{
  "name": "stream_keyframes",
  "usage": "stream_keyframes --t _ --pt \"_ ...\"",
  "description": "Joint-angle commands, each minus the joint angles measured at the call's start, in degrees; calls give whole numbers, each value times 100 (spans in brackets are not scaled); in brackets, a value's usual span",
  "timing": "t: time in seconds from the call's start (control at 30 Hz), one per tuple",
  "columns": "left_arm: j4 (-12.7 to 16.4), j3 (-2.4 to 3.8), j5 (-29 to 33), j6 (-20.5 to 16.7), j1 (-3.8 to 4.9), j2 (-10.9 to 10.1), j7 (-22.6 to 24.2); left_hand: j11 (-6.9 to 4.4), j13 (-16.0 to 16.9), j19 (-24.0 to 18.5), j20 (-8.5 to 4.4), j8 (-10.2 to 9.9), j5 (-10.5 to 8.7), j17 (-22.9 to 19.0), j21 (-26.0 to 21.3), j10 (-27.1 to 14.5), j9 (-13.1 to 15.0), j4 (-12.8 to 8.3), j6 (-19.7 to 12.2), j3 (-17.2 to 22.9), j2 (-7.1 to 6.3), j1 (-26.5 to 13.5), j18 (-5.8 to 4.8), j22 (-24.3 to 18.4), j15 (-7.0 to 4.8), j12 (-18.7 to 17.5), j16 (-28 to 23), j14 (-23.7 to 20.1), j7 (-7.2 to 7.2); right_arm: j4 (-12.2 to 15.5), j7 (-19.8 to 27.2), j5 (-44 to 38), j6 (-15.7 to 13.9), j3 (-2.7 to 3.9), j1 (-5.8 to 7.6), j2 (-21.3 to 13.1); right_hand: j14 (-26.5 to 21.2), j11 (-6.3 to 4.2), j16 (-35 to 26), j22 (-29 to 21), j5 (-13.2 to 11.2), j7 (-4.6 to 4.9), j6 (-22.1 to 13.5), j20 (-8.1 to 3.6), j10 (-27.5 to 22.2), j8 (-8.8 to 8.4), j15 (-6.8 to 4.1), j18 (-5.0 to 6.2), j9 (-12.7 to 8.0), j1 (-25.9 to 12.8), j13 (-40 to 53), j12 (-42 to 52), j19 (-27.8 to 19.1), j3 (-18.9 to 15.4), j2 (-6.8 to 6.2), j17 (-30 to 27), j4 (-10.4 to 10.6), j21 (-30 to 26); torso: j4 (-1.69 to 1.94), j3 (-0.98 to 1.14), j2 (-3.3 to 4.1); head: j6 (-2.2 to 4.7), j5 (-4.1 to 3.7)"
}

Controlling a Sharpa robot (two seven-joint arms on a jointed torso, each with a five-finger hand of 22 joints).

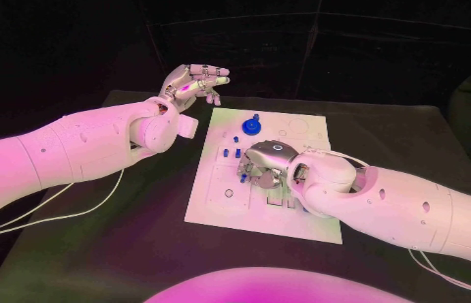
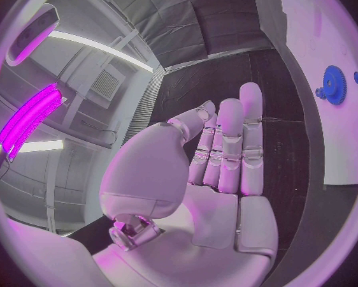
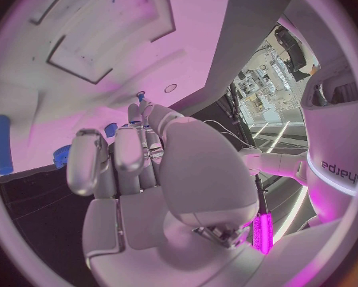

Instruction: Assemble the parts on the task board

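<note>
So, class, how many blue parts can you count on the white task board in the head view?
6 at least: a blue gear and a small part near the far edge, three small pegs mid-board, one beside the right hand, which may hide more.

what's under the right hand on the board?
The right hand is over the middle of the task board. Small blue parts show beside its fingers, one at the fingertips. Whatever lies beneath the palm is covered, and a grip can't be confirmed.
</note>
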Motion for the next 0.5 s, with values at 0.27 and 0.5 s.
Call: stream_keyframes --t 0.27,0.5 --pt "-8 3 19 84 9 1 11 -1 -5 -47 11 -13 32 -5 -26 -33 -6 -35 9 -7 37 -1 36 -9 7 28 -24 -46 30 10 28 -91 134 0 6 -14 148 25 16 6 40 31 24 -3 20 3 -15 -7 5 -66 -9 -19 30 38 -12 -4 -7 20 -3 -1 3 -21 12" --pt "-12 3 19 88 9 5 8 -1 -5 -47 11 -13 32 -5 -26 -33 -6 -35 9 -7 37 -1 36 -9 7 28 -24 -46 30 -11 20 -100 199 -2 6 36 147 26 13 3 42 32 22 -2 19 1 -14 -6 5 -69 -9 -22 28 43 -12 -10 -11 18 -1 1 1 -28 19"
